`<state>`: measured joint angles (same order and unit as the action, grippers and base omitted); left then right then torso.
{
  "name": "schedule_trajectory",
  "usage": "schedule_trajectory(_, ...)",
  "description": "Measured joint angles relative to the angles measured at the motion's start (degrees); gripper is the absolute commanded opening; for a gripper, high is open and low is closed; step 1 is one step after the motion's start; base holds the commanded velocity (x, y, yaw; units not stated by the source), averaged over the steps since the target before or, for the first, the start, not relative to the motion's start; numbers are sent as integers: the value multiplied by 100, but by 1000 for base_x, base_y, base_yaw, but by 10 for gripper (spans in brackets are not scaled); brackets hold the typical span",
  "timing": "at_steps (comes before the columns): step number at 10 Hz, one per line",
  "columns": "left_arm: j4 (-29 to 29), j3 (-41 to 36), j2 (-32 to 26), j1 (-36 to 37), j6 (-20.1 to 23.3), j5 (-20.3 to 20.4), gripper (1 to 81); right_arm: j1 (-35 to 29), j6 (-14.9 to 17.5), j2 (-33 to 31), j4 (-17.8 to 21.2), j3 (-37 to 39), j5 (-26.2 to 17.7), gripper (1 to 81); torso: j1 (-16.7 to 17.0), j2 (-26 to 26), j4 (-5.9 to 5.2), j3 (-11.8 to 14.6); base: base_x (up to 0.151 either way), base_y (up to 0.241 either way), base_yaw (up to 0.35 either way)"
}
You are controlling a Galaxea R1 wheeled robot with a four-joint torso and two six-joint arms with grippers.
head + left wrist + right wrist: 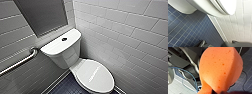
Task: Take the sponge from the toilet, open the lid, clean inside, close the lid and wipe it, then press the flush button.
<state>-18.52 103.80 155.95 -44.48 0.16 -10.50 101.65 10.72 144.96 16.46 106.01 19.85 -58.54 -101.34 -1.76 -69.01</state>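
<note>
Nearest, small orange-red soft peanut-shaped sponge [220,69] clamped in right end effector [218,92], above dark blue tiled floor [186,31]. Low beside white glossy ceramic toilet [62,57], left end effector [218,45], grip impossible to tell. Farther, white oval plastic lid [93,75] shut; small round dark flush button [64,39] centred on tank [53,46].

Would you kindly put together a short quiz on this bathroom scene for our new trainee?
1. True or false: the lid lies shut over the bowl of the toilet.
2. Where is the flush button? A) in the middle of the tank top B) on the lid C) on the front of the bowl
3. Fill in: the sponge close before the right wrist camera is ___ in colour.
Key: 1 true; 2 A; 3 orange.
</note>
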Motion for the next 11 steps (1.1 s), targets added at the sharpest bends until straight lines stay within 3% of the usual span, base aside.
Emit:
schedule_trajectory(3,-201,345,452,166,-5,-5,811,94,5,389,0,479,5,10,0,0,15,0,0,0,0)
schedule_trajectory(6,-660,452,516,306,-5,46,811,94,2,405,-4,512,10,10,0,0,312,0,0,0,0)
schedule_trajectory(7,-744,450,535,389,-6,66,811,100,2,494,-4,557,40,10,0,0,345,0,0,0,0)
schedule_trajectory(11,-1124,450,527,466,-9,568,811,168,2,978,-4,1147,344,10,0,0,336,0,0,0,0)
